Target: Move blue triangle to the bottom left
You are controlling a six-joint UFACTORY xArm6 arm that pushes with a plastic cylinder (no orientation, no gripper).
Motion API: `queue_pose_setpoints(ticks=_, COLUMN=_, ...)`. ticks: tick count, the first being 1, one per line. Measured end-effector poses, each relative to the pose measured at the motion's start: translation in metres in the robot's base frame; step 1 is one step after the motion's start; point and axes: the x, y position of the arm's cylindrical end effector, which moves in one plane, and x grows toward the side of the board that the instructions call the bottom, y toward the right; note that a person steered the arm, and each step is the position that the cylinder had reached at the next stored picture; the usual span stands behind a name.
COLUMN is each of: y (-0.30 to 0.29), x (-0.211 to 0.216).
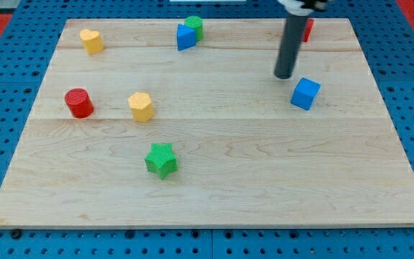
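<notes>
The blue triangle [185,37] sits near the view's top, left of centre, touching a green cylinder [194,26] just behind it to its right. My tip [284,75] is at the view's upper right, far to the right of the blue triangle. It stands just up and left of a blue cube [305,93], apart from it.
A red block [307,29] shows partly behind the rod at the top right. A yellow block [91,40] lies top left, a red cylinder [78,103] and a yellow block [141,106] at mid-left, a green star [162,160] lower centre-left. The wooden board [264,187] lies on a blue pegboard.
</notes>
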Motion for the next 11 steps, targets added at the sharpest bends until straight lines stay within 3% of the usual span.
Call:
queue_pose_setpoints(ticks=1, y=-0.052, x=0.000)
queue_pose_setpoints(ticks=3, y=-0.065, x=-0.046)
queue_pose_setpoints(ticks=4, y=-0.078, x=-0.049)
queue_pose_setpoints(ticks=6, y=-0.203, x=-0.033)
queue_pose_setpoints(ticks=7, y=-0.266, x=-0.083)
queue_pose_setpoints(ticks=9, y=-0.197, x=-0.129)
queue_pose_setpoints(ticks=11, y=-0.137, x=-0.105)
